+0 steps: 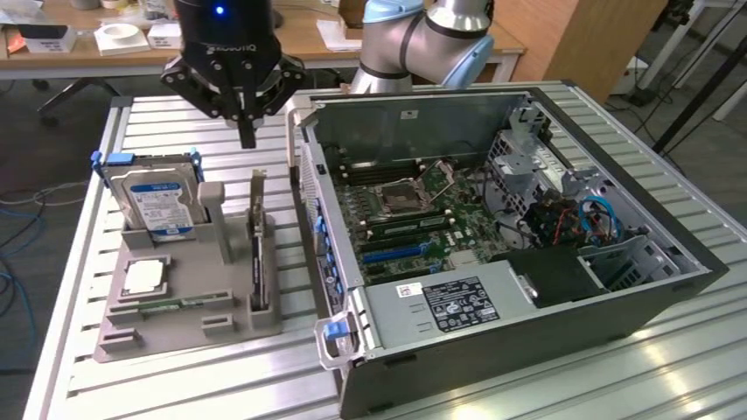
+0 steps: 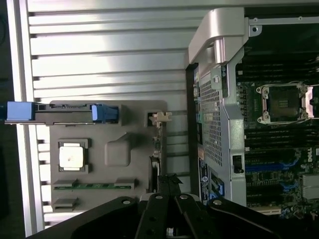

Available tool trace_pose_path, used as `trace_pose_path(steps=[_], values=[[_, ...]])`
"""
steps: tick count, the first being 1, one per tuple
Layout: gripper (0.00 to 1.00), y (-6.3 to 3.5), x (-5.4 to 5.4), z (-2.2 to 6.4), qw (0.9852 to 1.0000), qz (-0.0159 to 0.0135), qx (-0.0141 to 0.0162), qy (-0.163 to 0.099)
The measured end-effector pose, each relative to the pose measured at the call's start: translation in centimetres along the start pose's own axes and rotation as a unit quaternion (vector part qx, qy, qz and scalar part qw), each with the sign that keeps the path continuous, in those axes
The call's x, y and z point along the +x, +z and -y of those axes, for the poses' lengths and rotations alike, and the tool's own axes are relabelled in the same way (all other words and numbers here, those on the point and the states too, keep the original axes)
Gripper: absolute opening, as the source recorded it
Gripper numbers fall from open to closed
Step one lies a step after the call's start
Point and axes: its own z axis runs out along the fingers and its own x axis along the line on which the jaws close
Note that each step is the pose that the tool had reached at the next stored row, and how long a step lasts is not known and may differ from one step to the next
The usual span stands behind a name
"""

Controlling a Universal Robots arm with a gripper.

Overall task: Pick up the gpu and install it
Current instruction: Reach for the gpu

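From where I stand, the claw hangs pinched shut with nothing in it, just above the far end of the gpu. The card stands on edge in a slot of the grey holder on the surface. It looks light, stiff and fragile, best taken by its bare top edge. Room is tight, with a holder post and the hard drive on one side and the open case wall near on the other.
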Motion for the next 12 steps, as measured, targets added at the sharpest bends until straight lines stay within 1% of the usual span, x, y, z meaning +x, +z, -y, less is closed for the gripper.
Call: trace_pose_path(steps=[12], values=[[0.1,-0.03,0.63,0.3,1.0,0.0,0.0,0.0]])
